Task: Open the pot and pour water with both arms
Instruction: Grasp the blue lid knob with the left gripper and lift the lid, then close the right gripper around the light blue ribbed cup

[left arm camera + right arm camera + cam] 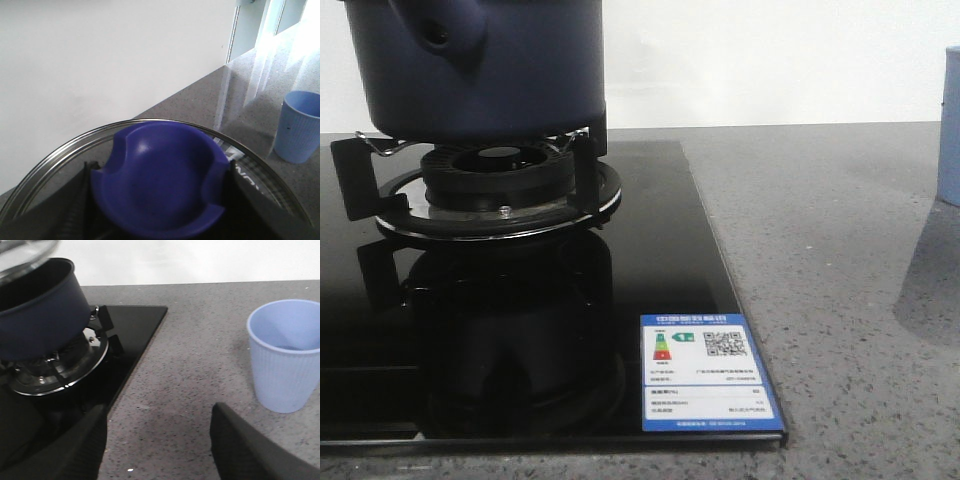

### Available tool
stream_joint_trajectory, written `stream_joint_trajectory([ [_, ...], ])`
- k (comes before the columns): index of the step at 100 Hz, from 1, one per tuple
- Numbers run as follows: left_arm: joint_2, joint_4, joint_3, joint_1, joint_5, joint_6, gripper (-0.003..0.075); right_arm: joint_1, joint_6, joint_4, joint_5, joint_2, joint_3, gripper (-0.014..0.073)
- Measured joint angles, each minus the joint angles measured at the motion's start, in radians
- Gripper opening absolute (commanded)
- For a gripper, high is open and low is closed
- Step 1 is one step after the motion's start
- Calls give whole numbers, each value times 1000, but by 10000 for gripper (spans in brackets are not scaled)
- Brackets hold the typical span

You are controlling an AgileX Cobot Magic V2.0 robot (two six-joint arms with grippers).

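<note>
The dark navy pot [480, 65] stands on the gas burner [500, 185] at the far left, its stubby handle [442, 28] facing me. It also shows in the right wrist view [40, 320], with its top open. My left gripper [158, 170] is shut on the blue knob [165, 200] of the glass lid [55, 152], one finger on each side. The lid [22, 252] hangs just above the pot's rim. My right gripper [157, 425] is open and empty, low over the grey counter between the stove and the pale blue cup [282, 355].
The black glass stove top [650, 260] carries a blue-and-white energy label [705, 375] near its front right corner. The grey stone counter [840, 300] lies to its right, with the cup [950, 130] at the far right edge. A white wall stands behind.
</note>
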Motion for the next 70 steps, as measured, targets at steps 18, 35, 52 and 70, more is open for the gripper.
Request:
stream_joint_trajectory([
  [18, -55, 0, -2, 83, 7, 0, 339, 0, 0, -70, -21, 5, 0, 409],
  [35, -97, 0, -2, 162, 15, 0, 339, 0, 0, -85, -96, 57, 43, 409],
  [52, -136, 0, -2, 228, 21, 0, 339, 0, 0, -105, -188, 143, 102, 409],
  [70, -147, 2, -2, 271, 25, 0, 339, 0, 0, -130, -283, 243, 112, 409],
])
